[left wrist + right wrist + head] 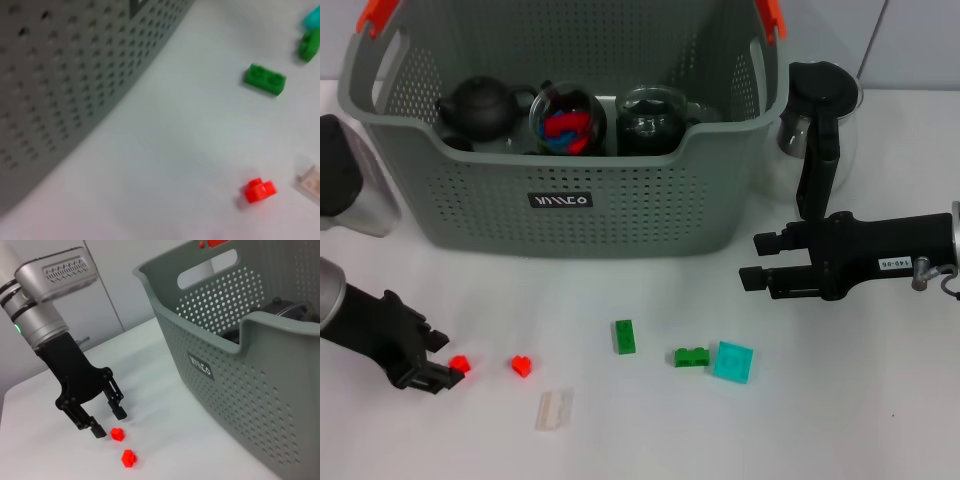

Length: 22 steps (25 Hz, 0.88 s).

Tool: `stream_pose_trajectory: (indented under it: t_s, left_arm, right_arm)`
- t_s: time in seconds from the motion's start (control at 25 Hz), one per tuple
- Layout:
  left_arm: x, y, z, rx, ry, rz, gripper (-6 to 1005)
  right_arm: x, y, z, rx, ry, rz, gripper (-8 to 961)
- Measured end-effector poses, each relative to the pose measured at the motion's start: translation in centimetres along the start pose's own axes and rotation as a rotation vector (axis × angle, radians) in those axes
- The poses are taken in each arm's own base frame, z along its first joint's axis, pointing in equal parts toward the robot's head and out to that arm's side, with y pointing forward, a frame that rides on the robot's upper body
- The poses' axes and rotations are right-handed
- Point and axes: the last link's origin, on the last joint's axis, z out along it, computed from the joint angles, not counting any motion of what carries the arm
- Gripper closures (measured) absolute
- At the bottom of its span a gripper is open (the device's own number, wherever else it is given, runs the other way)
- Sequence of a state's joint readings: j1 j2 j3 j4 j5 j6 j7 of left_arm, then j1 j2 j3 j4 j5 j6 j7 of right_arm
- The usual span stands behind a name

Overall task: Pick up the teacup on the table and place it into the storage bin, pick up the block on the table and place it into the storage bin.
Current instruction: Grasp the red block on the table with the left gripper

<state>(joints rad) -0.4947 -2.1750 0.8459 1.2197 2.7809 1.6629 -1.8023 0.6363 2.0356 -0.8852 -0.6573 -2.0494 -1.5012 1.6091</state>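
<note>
1. Nearest the camera in the head view is a small clear plastic brick (554,409) lying flat on the white worktop (650,440), all by itself near the front edge.
2. Far left: the left tool (448,371) is down at the worktop, its fingers spread and released, with a little red plastic block (460,364) sitting between the tips. Not clenched on it yet, as far as I can see. Looks like the grab is about to happen.
3. A second small red block (522,366) sits just beside it, close enough that a sloppy close could bump it.
4. Moving right: a green rectangular brick (624,336), a darker green brick (692,355) and a turquoise square plate (732,361) touching it. All loose on the worktop, so loads of block work left.
5. Behind them, the big grey perforated plastic storage bin (620,210) already holds a black teapot (480,108), a glass cup with red and blue bits (568,120) and a dark glass cup (652,120). So the teacup part looks done, I'd guess.
6. Right side: the right tool (753,261) hovers open and empty, above the worktop, next to a glass coffee pot (820,110).
7. Room-wise: open worktop between blocks and bin, but the bin's tall front wall needs clearing.
</note>
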Motion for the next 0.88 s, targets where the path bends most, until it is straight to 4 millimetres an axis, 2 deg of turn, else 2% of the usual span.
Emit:
stream_pose_trajectory:
  t_s: [0.16,0.88]
  left_arm:
    - [0.3,0.0,0.2,0.003,-0.016,-0.003,450]
    - [1.2,0.2,1.0,0.004,-0.052,0.015,585]
  right_arm:
    - [0.0,0.0,0.0,-0.001,0.001,-0.001,311]
    - [0.0,0.0,0.0,0.0,0.002,-0.003,312]
